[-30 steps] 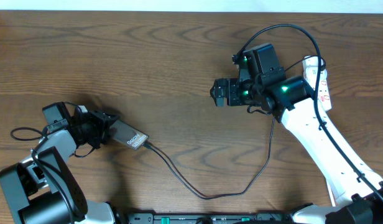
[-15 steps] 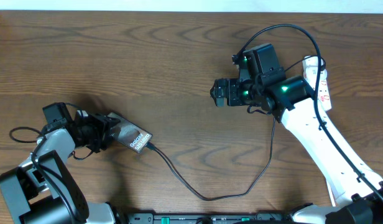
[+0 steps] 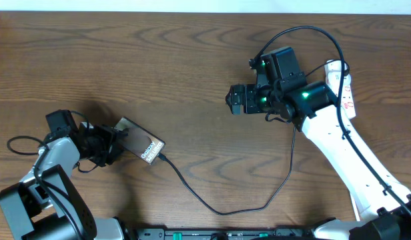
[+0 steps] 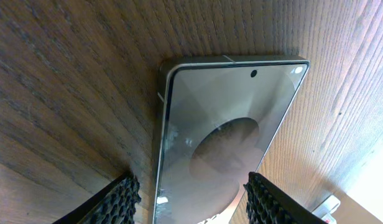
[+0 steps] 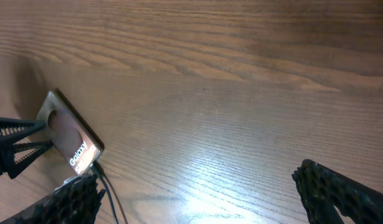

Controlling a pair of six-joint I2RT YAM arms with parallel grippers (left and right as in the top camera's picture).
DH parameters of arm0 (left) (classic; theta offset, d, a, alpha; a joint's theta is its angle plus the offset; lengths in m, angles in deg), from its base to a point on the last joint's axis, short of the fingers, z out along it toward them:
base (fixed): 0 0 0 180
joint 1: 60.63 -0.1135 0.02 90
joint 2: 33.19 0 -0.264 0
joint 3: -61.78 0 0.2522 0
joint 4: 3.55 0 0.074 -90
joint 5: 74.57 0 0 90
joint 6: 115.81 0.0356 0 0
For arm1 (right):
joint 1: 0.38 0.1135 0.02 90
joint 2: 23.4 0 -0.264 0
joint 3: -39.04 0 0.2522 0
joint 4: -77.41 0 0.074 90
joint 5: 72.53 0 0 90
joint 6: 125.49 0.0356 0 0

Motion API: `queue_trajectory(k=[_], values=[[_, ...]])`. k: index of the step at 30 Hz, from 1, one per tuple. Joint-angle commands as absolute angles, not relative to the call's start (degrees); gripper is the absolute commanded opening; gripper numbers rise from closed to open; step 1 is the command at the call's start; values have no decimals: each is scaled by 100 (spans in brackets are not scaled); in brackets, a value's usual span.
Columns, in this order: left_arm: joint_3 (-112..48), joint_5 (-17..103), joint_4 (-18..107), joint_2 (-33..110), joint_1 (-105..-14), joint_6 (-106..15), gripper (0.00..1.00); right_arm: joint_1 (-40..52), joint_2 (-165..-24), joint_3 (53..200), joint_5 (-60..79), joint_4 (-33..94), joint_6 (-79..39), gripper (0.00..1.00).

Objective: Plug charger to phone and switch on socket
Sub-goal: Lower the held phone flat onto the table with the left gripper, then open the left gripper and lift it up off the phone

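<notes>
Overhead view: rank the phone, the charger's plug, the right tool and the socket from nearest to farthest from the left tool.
From the left tool:
1. Phone, right at its fingertips.
2. Charger plug, at the phone's lower-right end.
3. Right tool, higher up, past the middle.
4. Socket, far right side.

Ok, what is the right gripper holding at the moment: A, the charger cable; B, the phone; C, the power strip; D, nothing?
D: the right gripper stands wide open over bare table, while the phone lies well away from it, with the left gripper astride it.
</notes>
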State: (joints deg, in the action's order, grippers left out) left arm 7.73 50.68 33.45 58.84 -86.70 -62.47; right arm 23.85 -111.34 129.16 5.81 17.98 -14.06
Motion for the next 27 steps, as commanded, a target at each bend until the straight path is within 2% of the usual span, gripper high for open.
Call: queue_trajectory(k=[1,4,10,16,19,22,27], values=[[1192,3564,3571,6308,-8689,-6225,65,2409,-11058,12962,644,1771,-1476,99],[1192,3564,3630,6293,-8689,-6204,70,2409,-11058,12962,644,1763,-1476,99],[1190,3522,3837,5985,-8689,-6116,72,2409,-11058,12962,646,1750,-1481,99],[1131,3411,4228,4833,-8689,-5847,73,2409,-11058,12962,664,1743,-1478,99],[993,3415,4510,4256,-8665,-5544,79,2409,-11058,12962,666,1754,-1478,99],[589,3221,5055,3681,-8421,-5231,80,2409,-11058,12962,664,1756,-1478,99],[-325,2379,5734,3535,-7684,-5172,81,2409,-11058,12962,664,1754,-1478,99]])
